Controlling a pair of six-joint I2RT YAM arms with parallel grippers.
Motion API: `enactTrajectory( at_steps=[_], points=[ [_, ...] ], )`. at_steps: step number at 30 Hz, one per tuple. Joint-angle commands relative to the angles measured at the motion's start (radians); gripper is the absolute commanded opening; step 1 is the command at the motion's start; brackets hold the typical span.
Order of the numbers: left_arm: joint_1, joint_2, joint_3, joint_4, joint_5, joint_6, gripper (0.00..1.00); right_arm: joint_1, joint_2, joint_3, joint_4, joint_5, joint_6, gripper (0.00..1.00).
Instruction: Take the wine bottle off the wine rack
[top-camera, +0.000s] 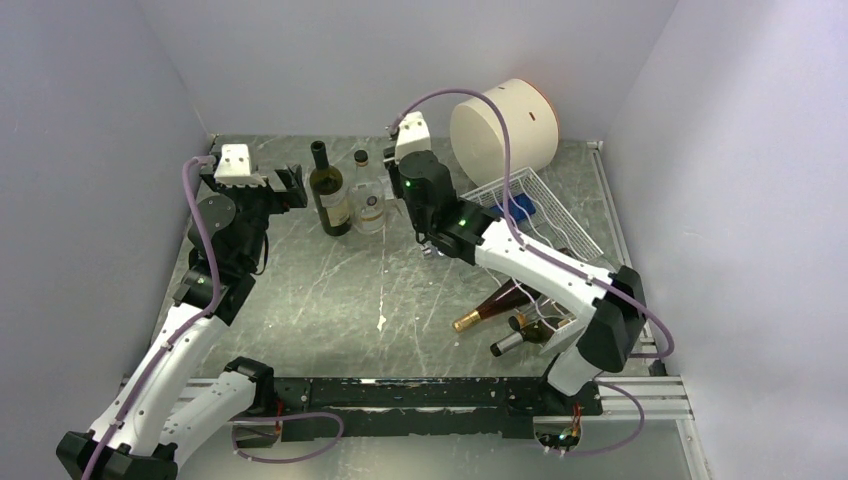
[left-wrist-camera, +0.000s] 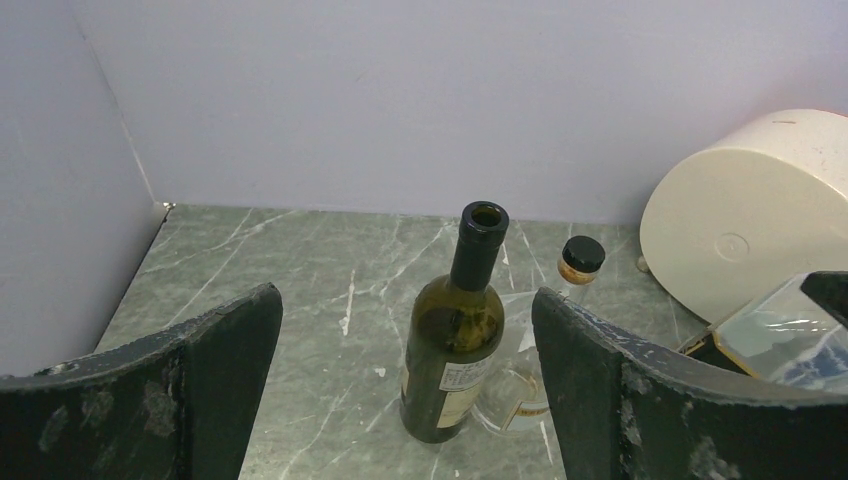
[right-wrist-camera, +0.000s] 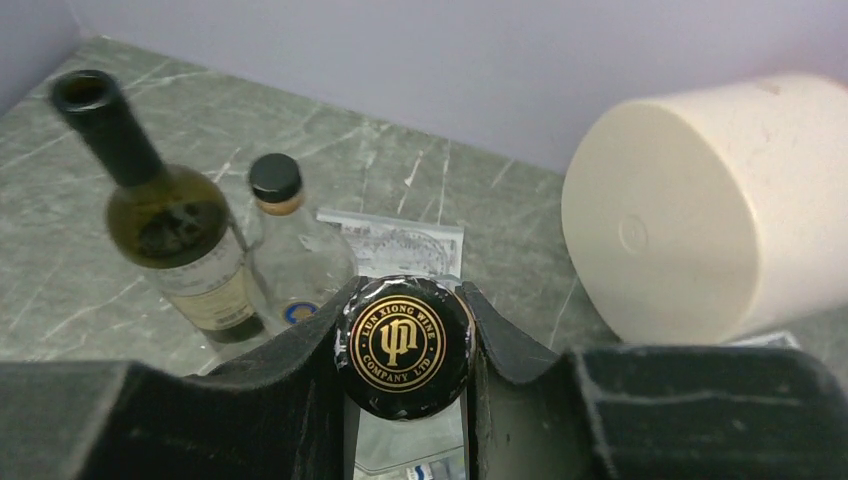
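My right gripper is shut on the neck of the wine bottle, whose black cap with a gold crest faces the wrist camera. Its clear glass body hangs past the fingers, off the table. From above, the right gripper sits left of the white wire wine rack, and the held bottle is hidden under it. My left gripper is open and holds nothing; a dark green bottle stands on the table ahead of it. From above, the left gripper is just left of that bottle.
A clear bottle with a black cap stands beside the green one. A big cream cylinder lies at the back. Three more bottles lie at the rack's near end, partly under my right arm. Walls close in on three sides.
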Motion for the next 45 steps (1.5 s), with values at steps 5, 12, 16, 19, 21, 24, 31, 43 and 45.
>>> enactTrajectory(
  at_steps=[5,12,16,19,21,24,31,43,45],
  points=[
    [-0.006,-0.019,0.028,0.015,-0.007,0.017,0.99,-0.126,0.027,-0.045,0.201,0.053,0.374,0.00],
    [-0.004,-0.022,0.031,0.016,-0.003,0.018,0.99,-0.134,0.154,0.006,0.205,0.092,0.384,0.00],
    [0.000,-0.020,0.032,0.017,0.000,0.016,0.99,-0.123,0.233,0.066,0.200,0.158,0.372,0.00],
    [0.002,-0.012,0.023,0.023,-0.001,0.011,0.99,-0.103,0.268,0.096,0.193,0.187,0.366,0.00],
    [0.006,0.003,0.031,0.013,0.021,-0.001,0.99,-0.092,0.288,0.125,0.178,0.210,0.365,0.00],
    [0.016,0.023,0.039,0.006,0.063,-0.018,0.98,-0.079,0.313,0.149,0.160,0.269,0.378,0.00],
    [0.020,0.025,0.036,0.008,0.066,-0.026,0.98,-0.079,0.367,0.202,0.141,0.274,0.354,0.00],
    [0.025,0.026,0.033,0.012,0.052,-0.018,0.98,-0.078,0.385,0.221,0.118,0.238,0.330,0.52],
    [0.025,0.022,0.035,0.011,0.050,-0.015,0.98,-0.078,0.385,0.237,0.103,0.227,0.330,0.54]
  ],
)
